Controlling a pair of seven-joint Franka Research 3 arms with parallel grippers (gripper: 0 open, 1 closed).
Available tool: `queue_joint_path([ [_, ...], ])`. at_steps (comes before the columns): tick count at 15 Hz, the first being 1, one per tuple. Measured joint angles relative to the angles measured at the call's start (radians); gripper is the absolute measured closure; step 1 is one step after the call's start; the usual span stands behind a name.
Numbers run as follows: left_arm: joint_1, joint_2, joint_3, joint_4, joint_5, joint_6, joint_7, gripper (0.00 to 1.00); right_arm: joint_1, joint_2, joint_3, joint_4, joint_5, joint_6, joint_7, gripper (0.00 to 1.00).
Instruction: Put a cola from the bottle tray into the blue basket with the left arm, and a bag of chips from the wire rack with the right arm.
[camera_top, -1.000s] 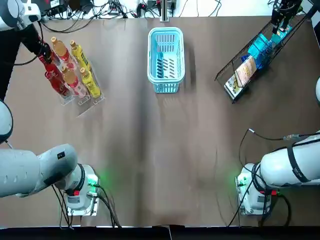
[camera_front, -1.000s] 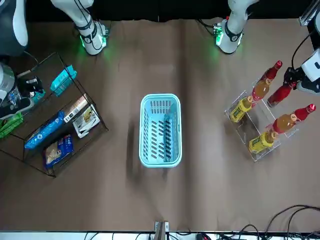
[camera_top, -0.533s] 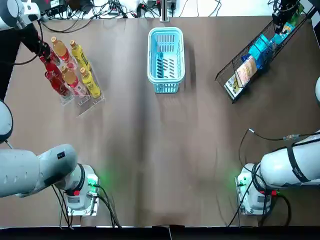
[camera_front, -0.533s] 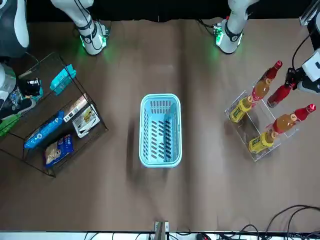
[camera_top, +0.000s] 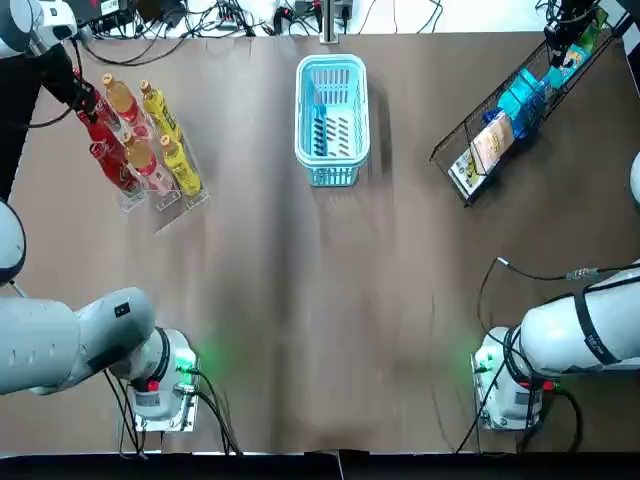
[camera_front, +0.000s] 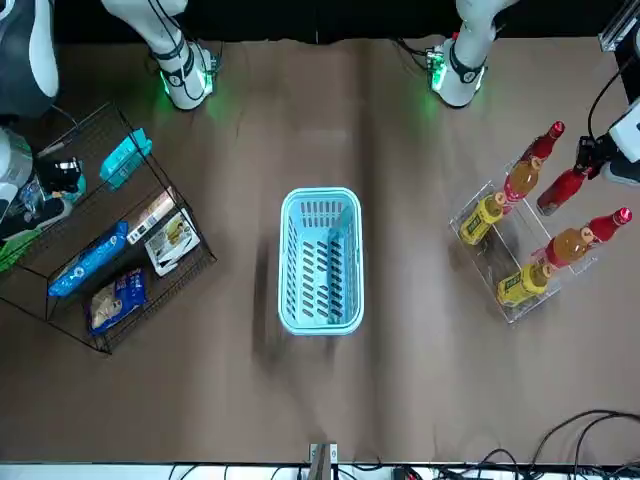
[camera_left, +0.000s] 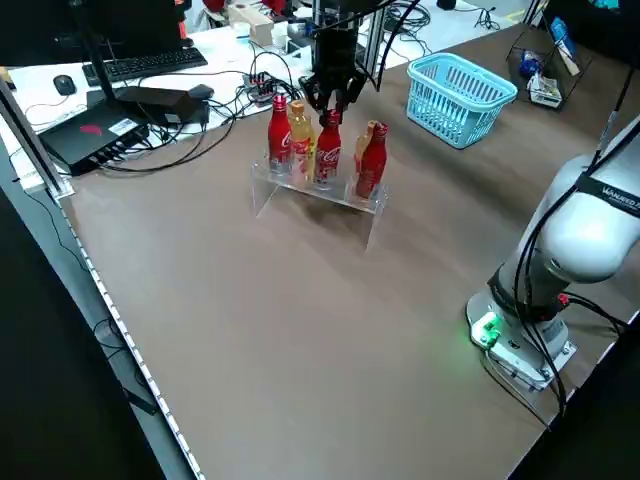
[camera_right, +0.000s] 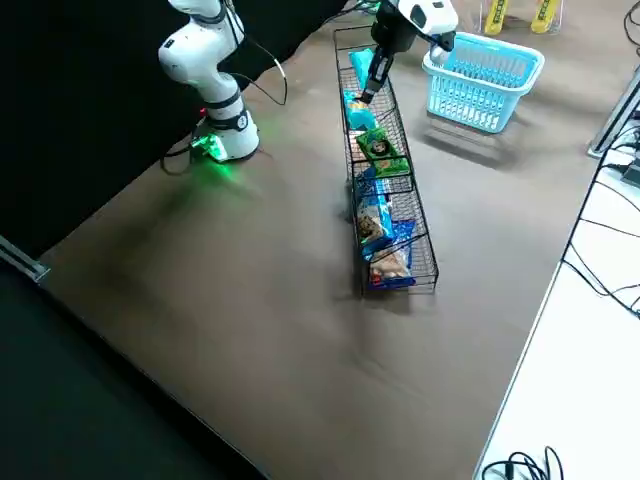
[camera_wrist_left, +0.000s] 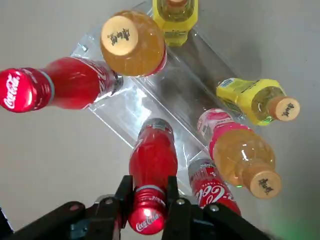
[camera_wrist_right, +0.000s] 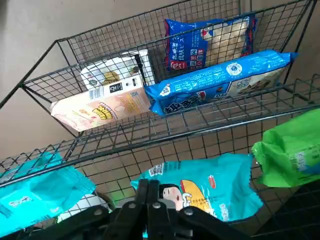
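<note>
The left gripper (camera_wrist_left: 148, 191) is down over the bottle tray (camera_wrist_left: 125, 107), its two fingers (camera_wrist_left: 124, 196) clamped on the neck of a cola (camera_wrist_left: 152, 160), one at each side just under the red cap; that bottle stands in the clear tray directly beneath the hand; a second cola (camera_wrist_left: 50, 90) stands farther off in the tray and a third (camera_wrist_left: 210, 182) just beside the held one; two orange-coloured bottles (camera_wrist_left: 132, 42) and two yellow ones (camera_wrist_left: 255, 100) fill the slots beyond the fingertips; the blue basket (camera_top: 331, 60) sits well apart from this hand, off toward the robot's right, at the middle of the table's far edge; the right gripper (camera_wrist_right: 151, 192) is inside the far end of the wire rack (camera_wrist_right: 210, 117), its fingers drawn together on the near edge of a teal bag of chips (camera_wrist_right: 205, 192), which lies on the rack's wire floor right at the fingertips; a green bag (camera_wrist_right: 290, 155) lies just beside that one, another teal bag (camera_wrist_right: 35, 195) on the hand's other side; past the fingertips, lower in the rack, lie a long blue bag (camera_wrist_right: 220, 80) and a pale pink box (camera_wrist_right: 100, 107); the basket is well apart from this hand too, toward the robot's left.
</note>
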Motion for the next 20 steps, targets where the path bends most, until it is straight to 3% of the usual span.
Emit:
queue_joint_path([
  [5,0.000,0.000,-0.001,0.063,0.000,-0.049,-0.033,0.68,0.002,0.000,0.006,0.014,0.001,0.009,0.000,0.98],
  [10,-0.002,-0.008,-0.010,0.300,0.000,-0.324,-0.103,0.68,0.005,0.000,0.013,0.060,0.003,0.009,0.000,0.98],
  [12,-0.012,-0.014,-0.044,0.388,0.000,-0.418,-0.196,0.68,0.014,-0.001,0.018,0.084,0.015,0.008,0.000,0.98],
  [16,-0.016,-0.014,-0.174,0.445,-0.004,-0.474,-0.394,0.68,0.028,-0.003,0.021,0.127,0.036,-0.058,0.001,0.98],
  [20,-0.021,0.034,-0.400,0.445,-0.019,-0.477,-0.693,0.68,0.070,-0.009,0.021,0.200,0.044,-0.089,0.075,0.98],
])
